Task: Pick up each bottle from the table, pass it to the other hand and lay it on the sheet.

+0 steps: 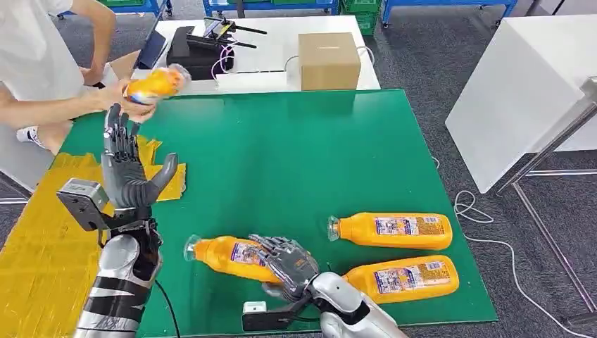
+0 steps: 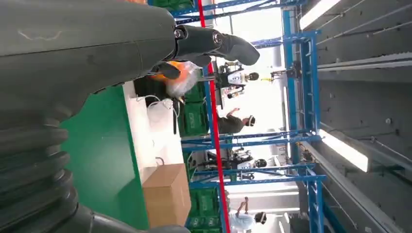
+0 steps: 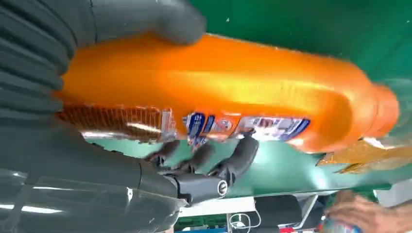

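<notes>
Near the front edge of the green table, my right hand grips an orange bottle lying on its side. In the right wrist view the thumb lies against the near side of this bottle and the fingers curl over it. Two more orange bottles lie to its right. My left hand is raised with fingers spread, holding nothing. Just beyond its fingertips a person's hand holds another orange bottle, also seen in the left wrist view. The yellow sheet covers the table's left end.
A cardboard box and a black device stand on a white table behind the green one. A person sits at the far left. A white table and loose cables are on the right.
</notes>
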Robot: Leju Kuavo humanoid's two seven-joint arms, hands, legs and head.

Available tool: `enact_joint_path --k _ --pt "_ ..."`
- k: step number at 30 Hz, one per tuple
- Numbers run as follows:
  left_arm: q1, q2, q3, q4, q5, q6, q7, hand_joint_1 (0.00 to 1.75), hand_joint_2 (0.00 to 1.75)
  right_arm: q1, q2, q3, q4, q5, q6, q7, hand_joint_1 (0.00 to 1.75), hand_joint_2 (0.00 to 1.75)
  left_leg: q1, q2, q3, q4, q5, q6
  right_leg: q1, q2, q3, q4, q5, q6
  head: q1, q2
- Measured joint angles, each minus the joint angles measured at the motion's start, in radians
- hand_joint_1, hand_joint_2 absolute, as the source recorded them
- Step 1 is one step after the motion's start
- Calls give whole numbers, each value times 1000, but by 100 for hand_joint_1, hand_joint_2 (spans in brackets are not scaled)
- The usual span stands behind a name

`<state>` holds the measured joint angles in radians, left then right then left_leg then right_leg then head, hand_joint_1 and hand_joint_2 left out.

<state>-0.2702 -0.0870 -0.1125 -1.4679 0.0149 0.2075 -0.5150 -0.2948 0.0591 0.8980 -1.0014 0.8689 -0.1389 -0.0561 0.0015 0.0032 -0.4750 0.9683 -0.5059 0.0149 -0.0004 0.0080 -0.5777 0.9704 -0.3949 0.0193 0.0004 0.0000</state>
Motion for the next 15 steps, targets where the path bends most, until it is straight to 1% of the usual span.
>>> enact_joint_path --k 1,2,5,6,8,10,11,15 --pt "0 0 0 0 0 0 0 0 175 -5 1 3 5 7 3 8 171 175 0 0 0 0 0 0 0 0 0 0 0 0 0 0" --pt "0 0 0 0 0 0 0 0 175 -11 3 7 11 12 8 17 168 175 0 0 0 0 0 0 0 0 0 0 0 0 0 0" --pt "3 0 0 -1 0 0 0 0 175 -32 5 14 26 15 18 31 168 175 0 0 1 0 0 0 0 0 1 0 0 0 0 0" --pt "4 0 0 -3 0 0 0 0 175 -37 5 15 31 18 20 36 162 175 0 0 1 0 0 0 0 0 1 0 0 0 0 0" --pt "4 0 0 -3 0 2 0 0 175 -48 6 19 42 21 23 43 168 175 0 0 2 0 0 0 0 0 1 0 0 0 0 0" --pt "6 0 0 -3 0 2 0 0 175 -58 7 23 48 23 31 49 168 175 0 0 2 0 0 0 0 0 2 0 0 0 0 0" --pt "6 0 0 -3 0 2 0 0 175 -60 6 24 53 24 35 51 175 175 0 0 3 0 0 0 0 0 2 0 0 0 0 0" --pt "6 0 0 -3 0 3 0 0 175 -76 7 31 72 26 42 62 173 175 0 0 4 0 0 0 0 0 3 0 0 0 0 0"
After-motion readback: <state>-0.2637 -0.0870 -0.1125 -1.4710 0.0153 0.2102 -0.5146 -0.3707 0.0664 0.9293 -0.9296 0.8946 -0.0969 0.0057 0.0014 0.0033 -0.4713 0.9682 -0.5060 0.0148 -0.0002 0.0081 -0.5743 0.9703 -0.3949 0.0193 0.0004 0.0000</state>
